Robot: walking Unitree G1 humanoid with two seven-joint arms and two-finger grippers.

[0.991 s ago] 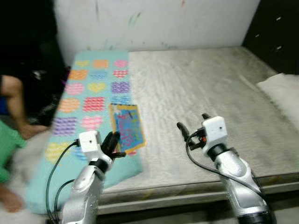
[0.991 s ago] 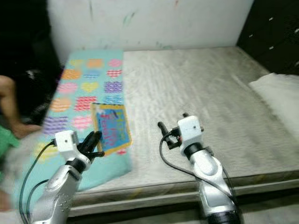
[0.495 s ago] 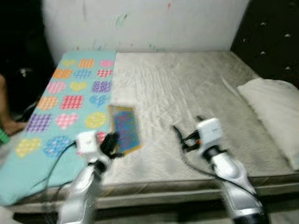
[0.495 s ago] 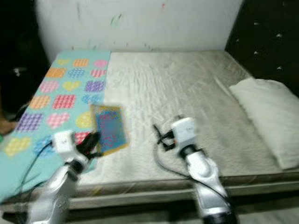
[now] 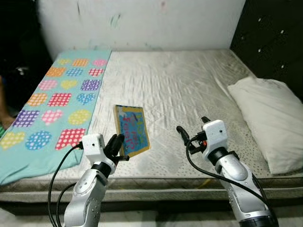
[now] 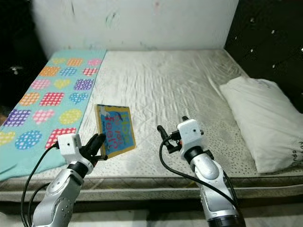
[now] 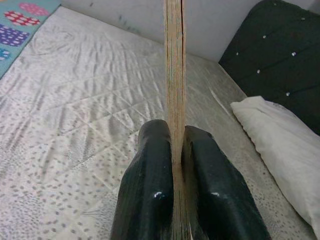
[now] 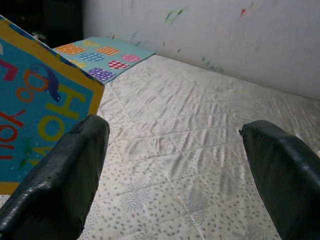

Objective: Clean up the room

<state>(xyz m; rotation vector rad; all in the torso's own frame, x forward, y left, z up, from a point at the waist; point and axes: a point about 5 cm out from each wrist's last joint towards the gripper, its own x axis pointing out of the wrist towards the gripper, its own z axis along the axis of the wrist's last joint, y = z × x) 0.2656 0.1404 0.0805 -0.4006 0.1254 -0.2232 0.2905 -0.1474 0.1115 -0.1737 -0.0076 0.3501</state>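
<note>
A blanket (image 5: 52,109) lies on the mattress's (image 5: 189,90) left, a pillow (image 5: 267,120) right, a book (image 5: 131,130) between.

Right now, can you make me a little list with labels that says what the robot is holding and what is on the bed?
left gripper: shut on the edge of the book, held up over the mattress
right gripper: open, holding nothing, beside the book
book: blue cover, yellow border, colourful letters
blanket: teal with hearts, along the robot's left side of the mattress
pillow: white, at the robot's right
</note>
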